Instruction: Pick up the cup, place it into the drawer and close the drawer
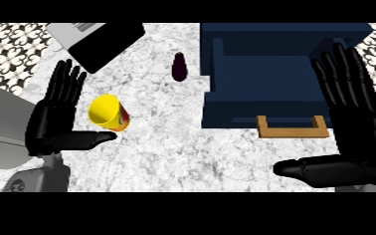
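A yellow cup [108,112] with a red patch on its side stands upright on the marble counter [161,149], left of centre. My left hand [51,114] stands open just left of the cup, fingers straight up, thumb stretched out under the cup's lower edge without closing on it. The dark blue drawer [242,84] is pulled open at the upper right, its wooden handle [291,127] facing me. My right hand [345,104] is open over the drawer's right side, fingers straight, thumb pointing left below the handle.
A dark purple eggplant [179,66] lies on the counter between the cup and the drawer. A black and grey appliance [99,42] sits at the upper left. Patterned floor tiles show beyond the counter's left edge.
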Motion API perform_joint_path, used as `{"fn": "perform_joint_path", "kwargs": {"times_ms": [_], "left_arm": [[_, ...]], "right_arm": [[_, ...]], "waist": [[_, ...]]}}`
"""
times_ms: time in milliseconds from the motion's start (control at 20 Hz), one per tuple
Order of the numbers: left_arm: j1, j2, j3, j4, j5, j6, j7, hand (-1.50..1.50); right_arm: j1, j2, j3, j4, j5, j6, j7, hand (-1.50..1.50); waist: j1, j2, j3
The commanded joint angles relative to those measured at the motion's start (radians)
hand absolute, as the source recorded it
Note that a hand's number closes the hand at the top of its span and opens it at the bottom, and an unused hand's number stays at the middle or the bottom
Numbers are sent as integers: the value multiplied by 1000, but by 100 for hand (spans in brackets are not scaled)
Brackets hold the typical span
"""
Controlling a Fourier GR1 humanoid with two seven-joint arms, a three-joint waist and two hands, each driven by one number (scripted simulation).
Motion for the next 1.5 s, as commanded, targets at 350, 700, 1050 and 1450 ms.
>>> {"fn": "perform_joint_path", "kwargs": {"times_ms": [350,700,1050,1450], "left_arm": [[-62,66,68,288,-13,-64,-143,-150],[-47,69,75,428,-25,-101,-265,-150],[-130,54,83,665,-64,-82,-411,-150],[-126,79,96,791,-69,-99,-525,-150]], "right_arm": [[27,-19,-46,-21,-55,42,13,-150],[-96,-12,-53,67,-29,6,17,-150],[23,14,14,-20,-1,30,4,-150],[-21,45,53,-24,48,-26,54,-150]], "waist": [[-2,0,0],[1,1,0],[-5,1,0],[-2,0,0]]}}
